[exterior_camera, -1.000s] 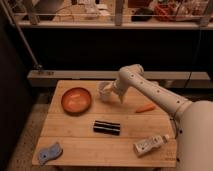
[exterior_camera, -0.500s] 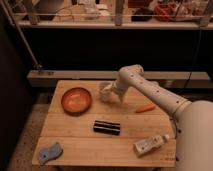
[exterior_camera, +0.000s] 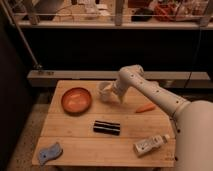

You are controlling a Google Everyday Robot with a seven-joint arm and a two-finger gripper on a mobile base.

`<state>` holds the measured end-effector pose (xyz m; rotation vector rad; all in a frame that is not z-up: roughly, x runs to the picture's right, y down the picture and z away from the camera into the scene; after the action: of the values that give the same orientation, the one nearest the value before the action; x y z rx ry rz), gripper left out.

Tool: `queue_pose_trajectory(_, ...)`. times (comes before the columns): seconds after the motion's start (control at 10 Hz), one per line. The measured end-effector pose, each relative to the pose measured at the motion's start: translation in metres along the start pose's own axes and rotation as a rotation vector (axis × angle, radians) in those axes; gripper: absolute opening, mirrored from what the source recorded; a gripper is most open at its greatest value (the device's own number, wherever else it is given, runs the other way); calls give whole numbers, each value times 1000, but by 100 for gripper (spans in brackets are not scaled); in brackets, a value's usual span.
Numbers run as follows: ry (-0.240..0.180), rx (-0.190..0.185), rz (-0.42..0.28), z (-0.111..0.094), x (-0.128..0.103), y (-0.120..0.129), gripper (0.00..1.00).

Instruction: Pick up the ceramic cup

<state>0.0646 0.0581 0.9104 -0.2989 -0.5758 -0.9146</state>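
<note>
The claw stands spread at the ceramic cup, a small pale, handleless cup upright near the tabletop's far edge, just right of the orange-brown bowl. A black bar lies nearer.

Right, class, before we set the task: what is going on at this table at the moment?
A robot arm reaches across a wooden table, its gripper at the ceramic cup near the far edge, jaws wide around it or right beside it. The cup sits on the table, not yet lifted. An orange-brown bowl lies just left of the cup.
</note>
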Motion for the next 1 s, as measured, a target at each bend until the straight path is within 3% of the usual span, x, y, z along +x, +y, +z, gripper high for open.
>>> queue_pose_trajectory(0.2, -5, 0, 2, 1, 0, 0, 66)
queue_pose_trajectory(0.6, -13, -2, 6, 1, -1, 1, 63)
queue_pose_trajectory(1.0, -14, -1, 0, -1, -4, 0, 26)
